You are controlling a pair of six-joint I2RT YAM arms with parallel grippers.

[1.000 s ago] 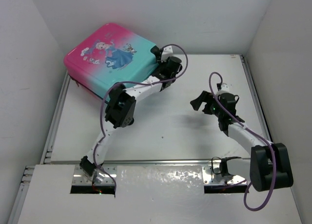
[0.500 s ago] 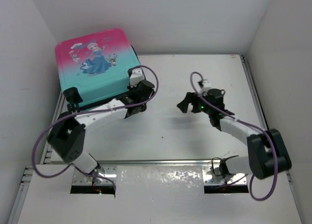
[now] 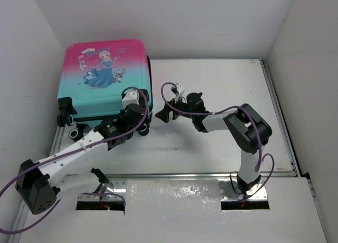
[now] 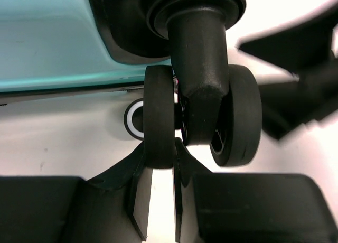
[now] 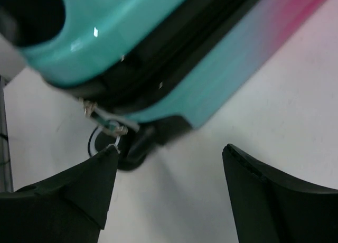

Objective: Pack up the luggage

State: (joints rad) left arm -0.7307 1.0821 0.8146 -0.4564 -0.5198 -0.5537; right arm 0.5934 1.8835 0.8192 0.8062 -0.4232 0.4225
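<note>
The luggage (image 3: 103, 90) is shut and lies at the table's far left, princess picture up, pink at the far end and teal at the near end. Its black wheels (image 3: 72, 125) stick out at the near corners. My left gripper (image 3: 141, 123) is at the near right corner, shut on one black caster wheel (image 4: 159, 116); the twin wheel (image 4: 237, 119) sits beside it. My right gripper (image 3: 163, 115) is open and empty just right of that corner. In the right wrist view its gripper (image 5: 170, 149) faces the teal shell (image 5: 132, 37), with a zipper pull (image 5: 108, 125) at its left fingertip.
White walls close in the table on the left, back and right. A metal rail (image 3: 174, 175) runs along the near edge, and another (image 3: 277, 111) along the right side. Purple cables loop over both arms.
The luggage has turned and slid nearer on the left side. My left gripper has followed its near right corner and is on the wheel. My right gripper has moved left to the luggage.
</note>
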